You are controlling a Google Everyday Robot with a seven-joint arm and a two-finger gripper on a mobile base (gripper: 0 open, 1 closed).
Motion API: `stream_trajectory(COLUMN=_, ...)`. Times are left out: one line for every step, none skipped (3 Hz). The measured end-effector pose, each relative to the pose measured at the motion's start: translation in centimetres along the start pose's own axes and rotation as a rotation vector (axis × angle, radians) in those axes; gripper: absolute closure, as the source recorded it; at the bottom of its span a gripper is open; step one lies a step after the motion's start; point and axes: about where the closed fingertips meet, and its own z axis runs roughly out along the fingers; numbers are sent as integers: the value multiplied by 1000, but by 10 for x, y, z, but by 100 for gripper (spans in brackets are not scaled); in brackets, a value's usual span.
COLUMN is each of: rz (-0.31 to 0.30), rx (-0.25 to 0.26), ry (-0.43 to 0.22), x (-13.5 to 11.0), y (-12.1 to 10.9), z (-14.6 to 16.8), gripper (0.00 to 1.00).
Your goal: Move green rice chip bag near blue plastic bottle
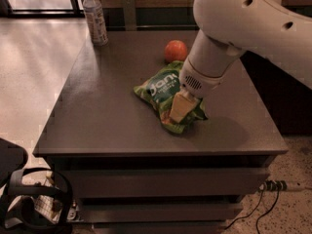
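Tan two-finger pincer (181, 108) down at the middle of the dark grey table (97, 116), closed on the near part of a crumpled glossy green rice chip bag (161, 87) with white lettering. Bag flat on the table, spreading left and beyond the pincer. Just behind the pincer – a round orange-red fruit (175, 50), close to the bag's far edge. Far off to the pincer's back left – a slim clear plastic bottle (95, 18) with a white cap, upright, well apart from the bag. Above the pincer, a bulky white arm (234, 28).
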Motion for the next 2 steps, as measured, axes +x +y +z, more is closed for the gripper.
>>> stream_trajectory(rz=-1, rx=1, ry=0, x=0, y=1, z=0, gripper=98)
stream_trajectory(rz=-2, rx=2, ry=0, x=0, y=1, z=-1, gripper=100)
